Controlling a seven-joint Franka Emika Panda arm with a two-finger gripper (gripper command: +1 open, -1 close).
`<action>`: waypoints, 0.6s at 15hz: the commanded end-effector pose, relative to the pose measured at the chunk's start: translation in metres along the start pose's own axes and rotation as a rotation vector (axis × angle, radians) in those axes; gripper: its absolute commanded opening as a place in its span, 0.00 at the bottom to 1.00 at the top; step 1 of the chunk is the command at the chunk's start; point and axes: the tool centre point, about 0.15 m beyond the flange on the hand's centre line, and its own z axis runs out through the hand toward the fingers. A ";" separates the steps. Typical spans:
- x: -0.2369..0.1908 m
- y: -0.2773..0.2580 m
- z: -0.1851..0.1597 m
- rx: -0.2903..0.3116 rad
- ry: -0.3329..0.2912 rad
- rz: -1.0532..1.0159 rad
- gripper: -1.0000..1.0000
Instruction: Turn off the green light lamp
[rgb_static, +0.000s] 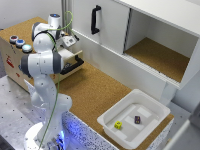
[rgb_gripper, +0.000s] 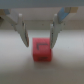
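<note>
The green light lamp (rgb_static: 26, 48) sits on top of the wooden box (rgb_static: 12, 62) at the exterior view's left, nearest of three round buttons, with the blue-topped button (rgb_static: 19, 43) and the reddish-centred button (rgb_static: 13, 38) just beyond it. The gripper (rgb_gripper: 36, 41) hangs released, jaws spread, over a red cube (rgb_gripper: 42, 49). A white tray (rgb_static: 110, 120) holds two small cubes.
</note>
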 end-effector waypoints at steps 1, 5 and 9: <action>0.007 -0.003 -0.037 0.021 0.002 0.016 1.00; 0.005 -0.020 -0.088 0.004 -0.002 0.035 1.00; 0.016 -0.055 -0.135 -0.043 -0.038 0.031 1.00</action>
